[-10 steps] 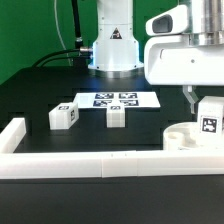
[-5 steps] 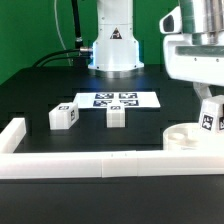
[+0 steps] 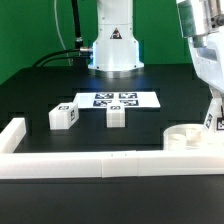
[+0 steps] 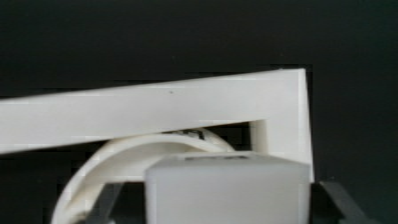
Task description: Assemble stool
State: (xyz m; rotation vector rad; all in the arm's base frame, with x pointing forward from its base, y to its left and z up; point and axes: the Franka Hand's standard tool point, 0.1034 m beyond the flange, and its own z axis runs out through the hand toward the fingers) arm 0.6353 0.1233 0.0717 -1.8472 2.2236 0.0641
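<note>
the black worktop [image 3: 30, 95] carries everything, fenced along its near edge and the exterior view's left by a long white rail [image 3: 90, 162], with the arm's base [image 3: 112, 45] standing at the back. the largest part of the stool, the round seat [image 3: 185, 137], lies flat just behind the rail toward the exterior view's right, a socket hole facing up; in the wrist view its curved edge shows inside the rail's corner. the marker board [image 3: 118, 99] lies mid-worktop, well apart from the seat. two loose legs sit just in front of it, one [image 3: 63, 116] toward the exterior view's left and one [image 3: 115, 116] near the middle, both clear of the work. the third leg [image 3: 212, 120] hangs at the exterior view's right edge, close over the seat's far side; whether it touches i cannot tell. the end effector [image 4: 221, 200] is closed narrowly on this leg, dark fingers [image 4: 114, 200] pressed to its flat flanks. the parts look like stiff, light, smooth plastic, so the leg may slip or twist if pushed off-axis, and flat opposite sides high on the block seem the best hold. the seat could slide when pressed, though the rail beside it may brace it; that rail is the only thing crowding the approach.
</note>
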